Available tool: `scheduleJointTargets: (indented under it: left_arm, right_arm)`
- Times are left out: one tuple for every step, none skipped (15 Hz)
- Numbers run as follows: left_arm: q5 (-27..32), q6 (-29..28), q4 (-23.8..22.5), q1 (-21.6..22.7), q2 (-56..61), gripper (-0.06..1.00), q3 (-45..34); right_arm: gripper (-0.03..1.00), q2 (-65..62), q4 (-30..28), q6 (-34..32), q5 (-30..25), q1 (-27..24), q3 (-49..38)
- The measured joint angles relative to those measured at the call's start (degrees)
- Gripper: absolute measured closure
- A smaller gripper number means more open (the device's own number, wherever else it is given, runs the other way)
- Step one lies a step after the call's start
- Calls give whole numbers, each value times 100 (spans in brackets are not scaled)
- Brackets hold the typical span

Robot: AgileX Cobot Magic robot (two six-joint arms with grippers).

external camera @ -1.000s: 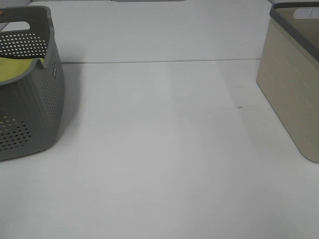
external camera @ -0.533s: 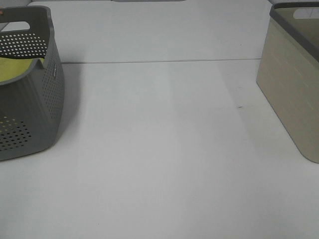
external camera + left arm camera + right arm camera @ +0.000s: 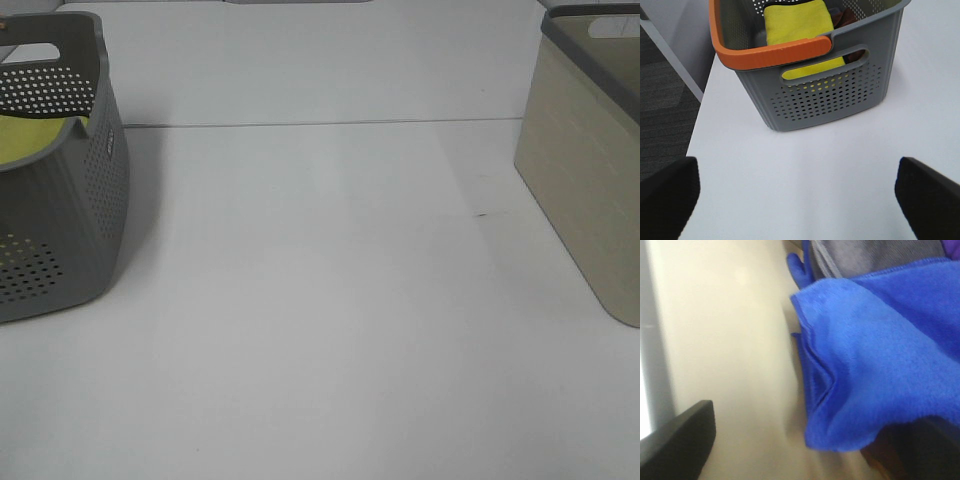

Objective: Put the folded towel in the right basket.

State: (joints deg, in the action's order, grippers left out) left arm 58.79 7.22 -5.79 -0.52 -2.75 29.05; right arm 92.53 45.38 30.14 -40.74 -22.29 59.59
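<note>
Right wrist view: the blue towel (image 3: pixel 880 355) is seen inside the beige basket (image 3: pixel 725 340), with one folded edge lying close along the inner wall and its far part resting on a grey cloth (image 3: pixel 865 255). The right gripper (image 3: pixel 812 442) is directed at the towel from close range. Its fingers are spread wide, one toward the wall and one on the opposite side, and nothing is pinched between them. The near corner of the towel falls in the gap between the fingers. Whether the finger farther from the wall touches the fabric cannot be told, since the towel overlaps it.

In the exterior high view, the beige basket is located at the far right corner of the table (image 3: pixel 320 300) and the grey basket (image 3: pixel 60 200) at the left edge. Neither arm is visible there.

In the left wrist view, the left gripper (image 3: pixel 797 200) is held over the table near the left edge with its fingers spread and empty, facing the grey basket, in which a yellow cloth (image 3: pixel 797 22) is stored.

The towel is judged to be placed. The right arm is the nearer one. A straight retreat away from the towel is advised, so that the corner between the fingers is not dragged out.
</note>
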Motion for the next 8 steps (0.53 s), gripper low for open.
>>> scheduleJointTargets:
  left_arm:
    - [0, 0, 0, 0, 0, -4, 0]
    - [0, 0, 0, 0, 0, -4, 0]
    - [0, 0, 0, 0, 0, -4, 0]
    - [0, 0, 0, 0, 0, -4, 0]
    - [0, 0, 0, 0, 0, -4, 0]
    - [0, 0, 0, 0, 0, -4, 0]
    - [0, 0, 0, 0, 0, -4, 0]
    - [0, 0, 0, 0, 0, -4, 0]
  right_arm:
    - [7, -212, -46, -46, -74, 0, 0]
    - [7, -435, -97, -120, -155, 0, 0]
    - [7, -682, -126, -132, -315, 0, 0]
    - [7, -980, -195, -132, -418, 0, 0]
    - [7, -1278, -298, -132, -516, 0, 0]
    - [7, -1610, -464, -132, -647, 0, 0]
    - [7, -1914, -625, -138, -768, 0, 0]
    - [7, -2252, -710, -149, -900, 0, 0]
